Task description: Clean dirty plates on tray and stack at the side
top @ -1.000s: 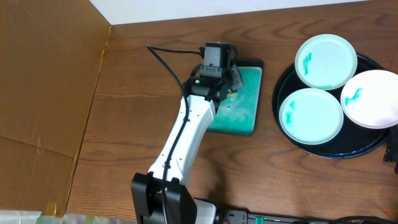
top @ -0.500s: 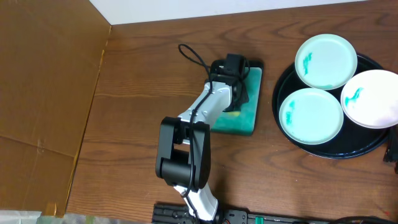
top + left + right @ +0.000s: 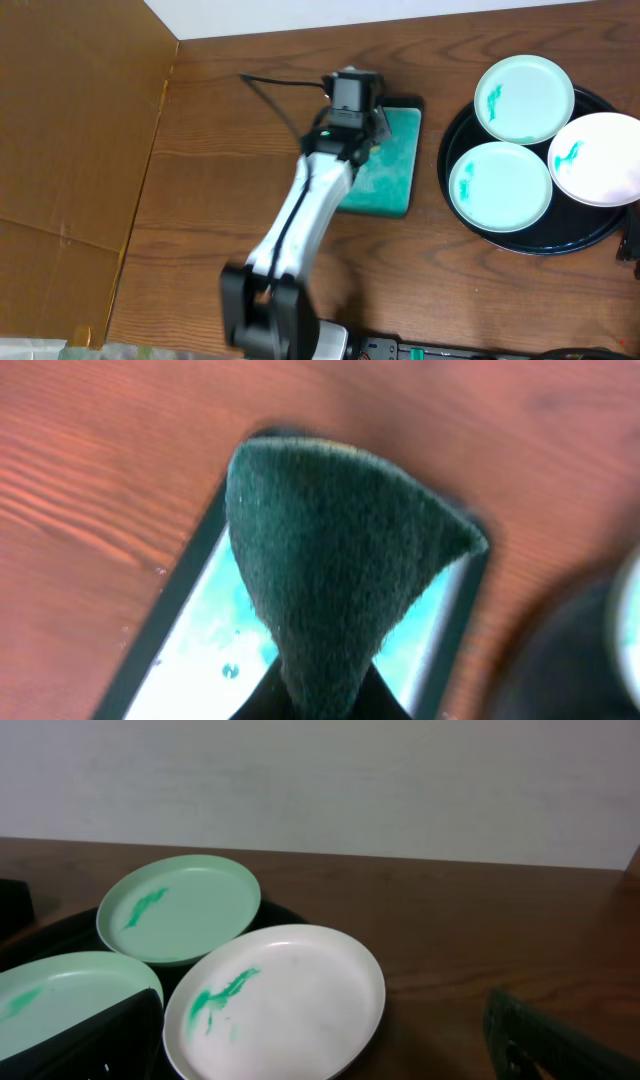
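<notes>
Teal and folded, the sponge is barely visible from overhead. The left gripper hangs over the small teal tray, well apart from the black tray. That tray carries all three plates, each with a teal smear, so none is cleaned or stacked yet. The plates sit close together, so a hard wipe on one would likely shove its neighbours.

In the left wrist view the left gripper is clenched on the sponge, pinching only its narrow bottom end. The rest fans upward above the small teal tray. With so little held, the sponge could twist or pull free once it drags across a plate. The picture is blurred, so I cannot tell whether it is dripping.

In the right wrist view the right gripper is spread wide and holds nothing, hovering just beside the white plate. This plate seems to ride out over the black tray's rim towards the bare table. Downward pressure there could tip it. Nothing pins any plate, so scrubbing may simply slide them.
</notes>
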You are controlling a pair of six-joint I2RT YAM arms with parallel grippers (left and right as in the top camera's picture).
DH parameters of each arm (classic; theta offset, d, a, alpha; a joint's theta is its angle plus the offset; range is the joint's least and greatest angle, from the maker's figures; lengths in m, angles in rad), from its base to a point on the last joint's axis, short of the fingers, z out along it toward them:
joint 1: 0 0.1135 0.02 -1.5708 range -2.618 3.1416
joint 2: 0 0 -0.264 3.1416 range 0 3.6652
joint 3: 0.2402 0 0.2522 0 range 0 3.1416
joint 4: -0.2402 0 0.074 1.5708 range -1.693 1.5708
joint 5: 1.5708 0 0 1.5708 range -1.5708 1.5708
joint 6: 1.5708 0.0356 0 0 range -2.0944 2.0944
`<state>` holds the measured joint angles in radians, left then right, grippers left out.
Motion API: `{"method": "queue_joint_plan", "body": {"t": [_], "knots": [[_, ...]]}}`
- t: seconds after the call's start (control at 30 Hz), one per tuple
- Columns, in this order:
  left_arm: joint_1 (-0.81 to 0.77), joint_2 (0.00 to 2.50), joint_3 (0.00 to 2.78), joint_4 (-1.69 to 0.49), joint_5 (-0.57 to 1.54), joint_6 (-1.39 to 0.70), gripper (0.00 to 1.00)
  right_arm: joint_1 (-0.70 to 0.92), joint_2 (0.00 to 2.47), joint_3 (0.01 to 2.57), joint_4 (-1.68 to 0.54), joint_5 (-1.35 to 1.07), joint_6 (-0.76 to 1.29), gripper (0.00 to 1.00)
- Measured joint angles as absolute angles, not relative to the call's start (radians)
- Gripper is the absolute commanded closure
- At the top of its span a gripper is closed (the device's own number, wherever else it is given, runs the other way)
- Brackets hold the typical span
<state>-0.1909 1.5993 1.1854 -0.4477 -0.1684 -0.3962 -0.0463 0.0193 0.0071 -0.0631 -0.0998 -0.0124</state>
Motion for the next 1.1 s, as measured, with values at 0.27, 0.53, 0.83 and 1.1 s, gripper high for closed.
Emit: {"method": "queue_joint_plan", "body": {"t": [0.27, 0.53, 0.83, 1.1], "knots": [[-0.183, 1.703, 1.156, -0.554, -0.186, -0.392, 0.93, -0.046, 0.019, 0.007, -0.064, -0.099, -0.012, 0.01], [-0.183, 1.419, 1.193, -0.534, -0.194, -0.414, 0.93, -0.046, 0.019, 0.007, -0.064, -0.1, -0.012, 0.01], [-0.179, 1.744, 1.117, -0.513, -0.197, -0.43, 0.93, -0.046, 0.019, 0.007, -0.064, -0.099, -0.012, 0.01], [-0.179, 1.451, 1.182, -0.614, -0.076, -0.431, 0.93, -0.046, 0.019, 0.007, -0.064, -0.1, -0.012, 0.01]]}}
